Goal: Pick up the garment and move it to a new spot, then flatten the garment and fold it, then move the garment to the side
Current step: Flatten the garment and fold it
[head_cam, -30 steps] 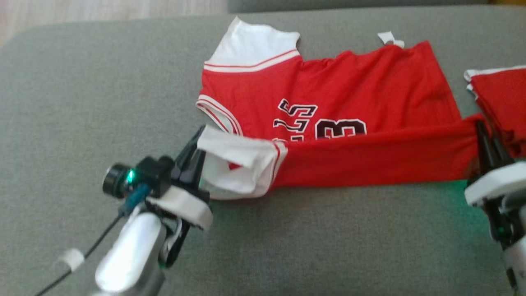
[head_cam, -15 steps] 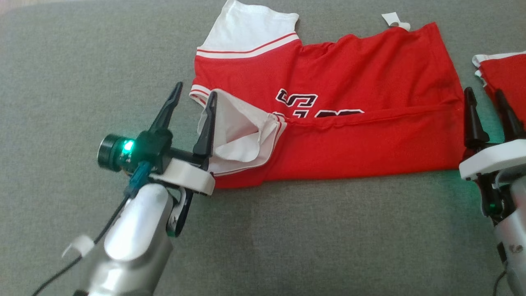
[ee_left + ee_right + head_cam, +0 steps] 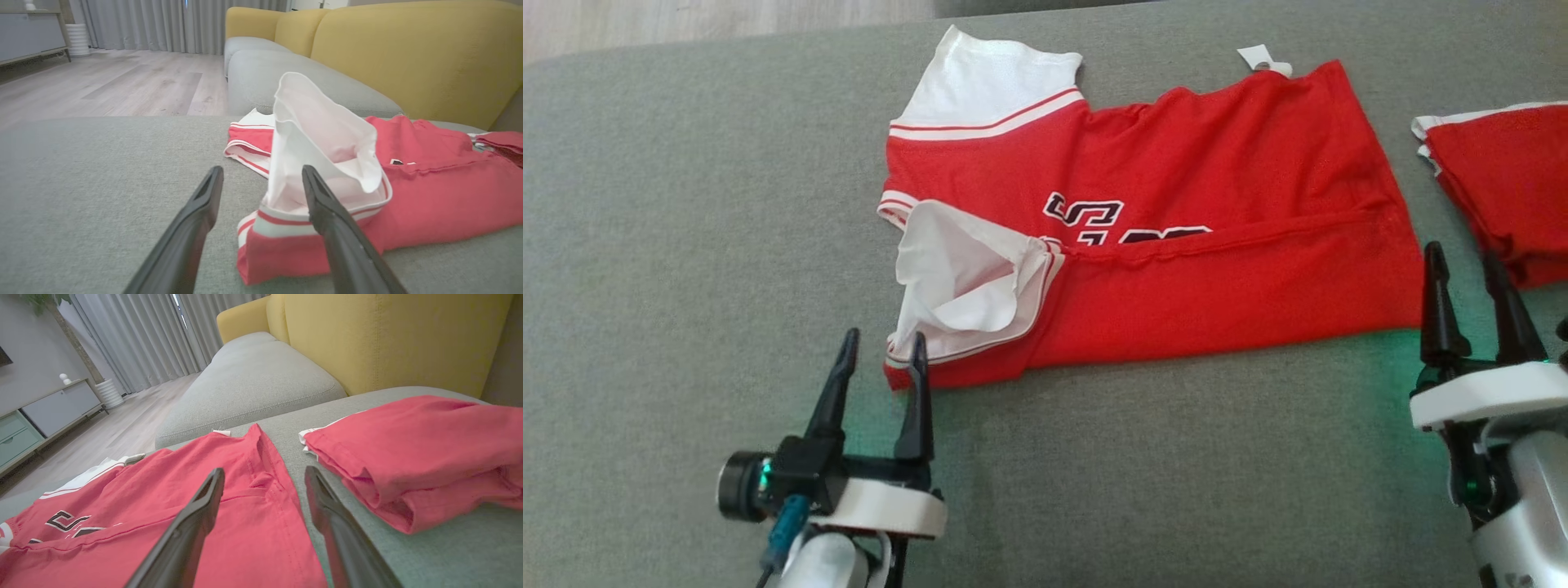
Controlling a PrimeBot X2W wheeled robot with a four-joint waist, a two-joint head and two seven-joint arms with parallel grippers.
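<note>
The garment [image 3: 1192, 212] is a red jersey with white sleeves and black lettering, lying on the grey cushion [image 3: 686, 245], its near long edge folded up over the print. The near white sleeve [image 3: 322, 139] puffs up at the fold's left end. My left gripper [image 3: 880, 351] stands open just below that sleeve corner, holding nothing; its right finger [image 3: 327, 208] is beside the cloth. At the jersey's right hem my right gripper [image 3: 1468, 265] stands open and empty. The hem [image 3: 265, 469] lies just left of its fingers.
A second red garment [image 3: 1503, 188], folded, lies on the cushion right of the jersey, close to my right gripper [image 3: 264, 473]. Yellow sofa backrests [image 3: 388, 335] rise behind the grey seats. Wooden floor [image 3: 114, 85] lies beyond the cushion's far-left edge.
Both grippers went from shut on the jersey's folded edge to open and let it drop. Both have since pulled back toward me. The camera view also shifted.
</note>
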